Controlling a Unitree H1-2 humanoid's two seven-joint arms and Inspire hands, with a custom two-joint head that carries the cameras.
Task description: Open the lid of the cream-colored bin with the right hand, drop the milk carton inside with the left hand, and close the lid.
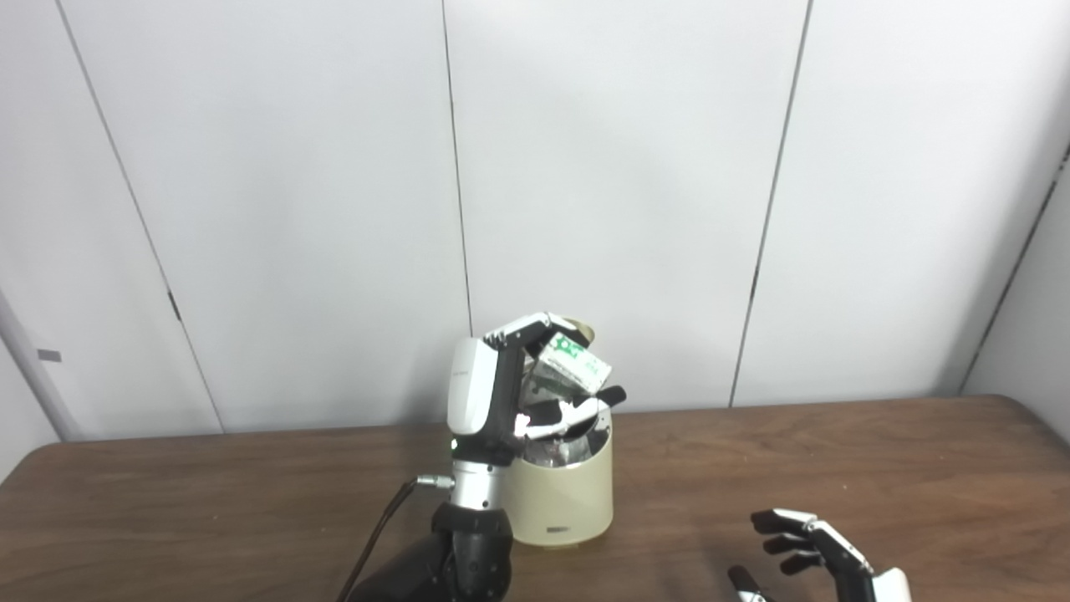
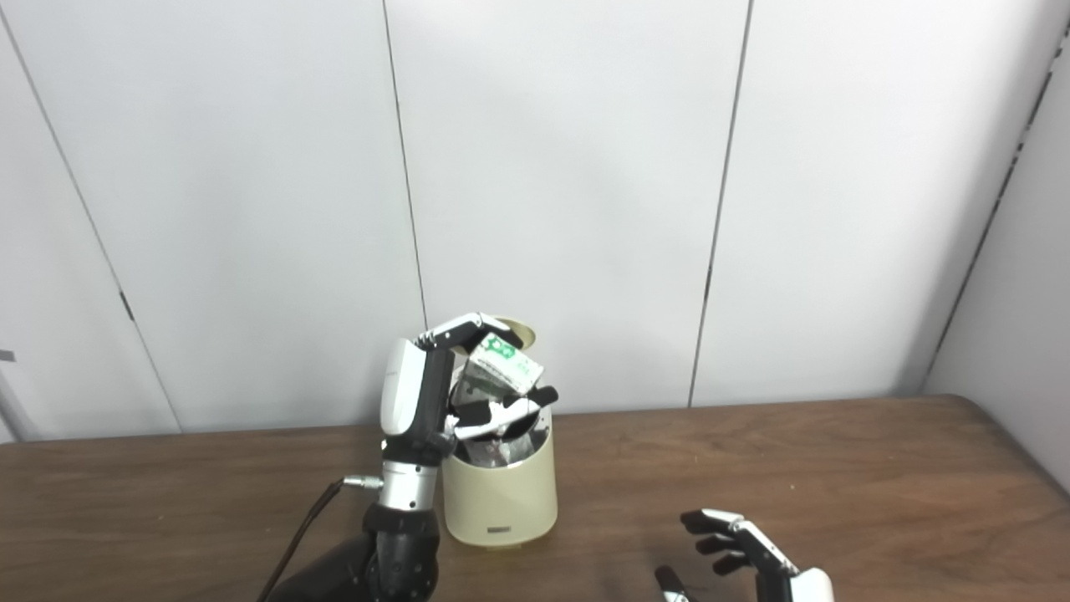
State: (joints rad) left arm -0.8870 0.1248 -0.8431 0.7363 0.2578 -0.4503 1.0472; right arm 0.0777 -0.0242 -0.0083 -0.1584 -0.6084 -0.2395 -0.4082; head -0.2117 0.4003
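A cream-colored round bin (image 1: 568,493) stands on the brown table near its middle, with its lid (image 1: 580,330) swung up at the back. My left hand (image 1: 510,393) hovers over the bin's open mouth, shut on a white and green milk carton (image 1: 573,364) that is tilted between its fingers and thumb. The carton is above the rim, not inside. My right hand (image 1: 815,556) rests low at the front right of the table, fingers spread and holding nothing, well apart from the bin.
The wooden table (image 1: 836,468) runs across the view, with its back edge against a white panelled wall. A black cable (image 1: 380,527) trails from my left wrist toward the bottom edge.
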